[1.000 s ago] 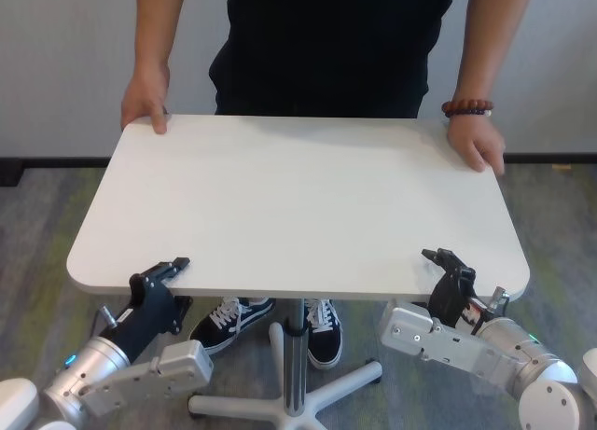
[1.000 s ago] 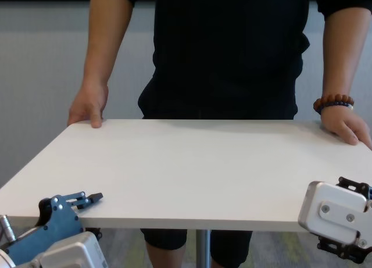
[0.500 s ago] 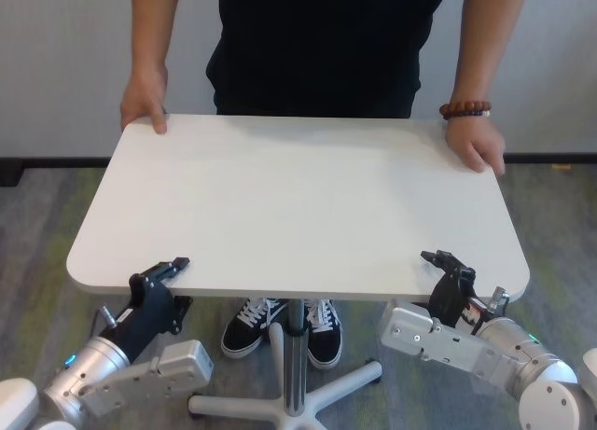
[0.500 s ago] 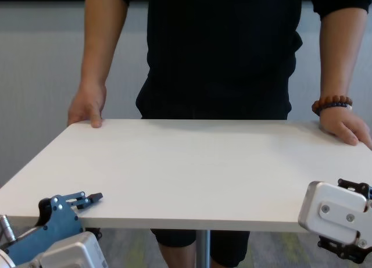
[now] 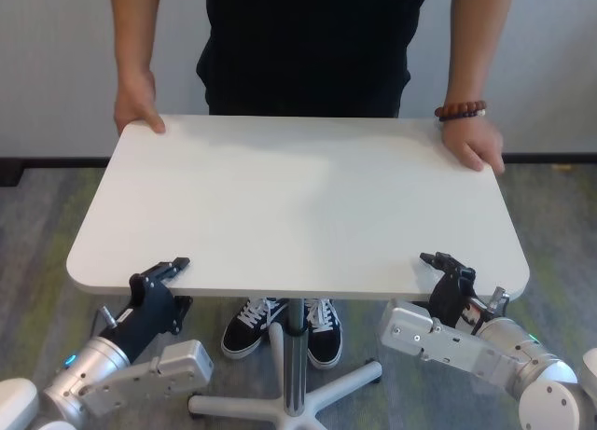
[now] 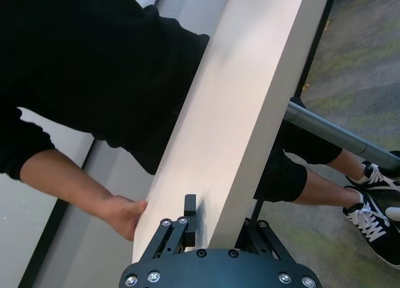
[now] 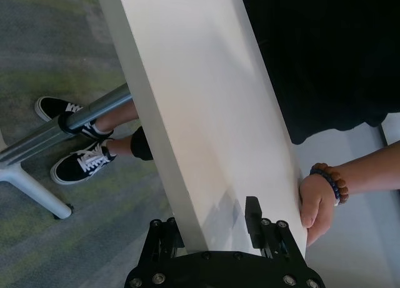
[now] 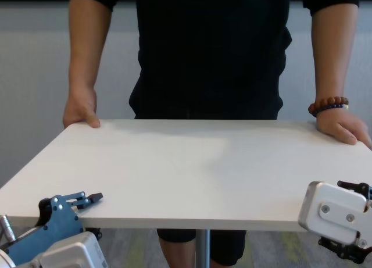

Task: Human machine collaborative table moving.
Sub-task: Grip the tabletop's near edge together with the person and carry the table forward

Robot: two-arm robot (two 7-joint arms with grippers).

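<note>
The table [image 5: 298, 197] is a wide white top on a slim grey pole [image 5: 295, 341]. The human [image 5: 308, 38], in black, stands at its far side with a hand on each far corner; a bead bracelet [image 5: 460, 109] shows on one wrist. My left gripper [image 5: 175, 273] is shut on the near edge at the left, upper finger on top, lower one hidden beneath. The left wrist view shows this gripper [image 6: 219, 224] clamping the edge. My right gripper [image 5: 438, 268] is still open around the near edge at the right. In the right wrist view, that gripper [image 7: 209, 228] has one finger on each side of the top.
The table's white star base [image 5: 336, 385] spreads on grey-green carpet between my two forearms. The human's black-and-white sneakers [image 5: 280, 325] stand under the top beside the pole. A pale wall with a dark skirting strip [image 5: 56, 164] runs close behind the human.
The human has straightened up and shifted slightly left, and the sneakers have drawn together by the pole. The table and both my arms have stayed put.
</note>
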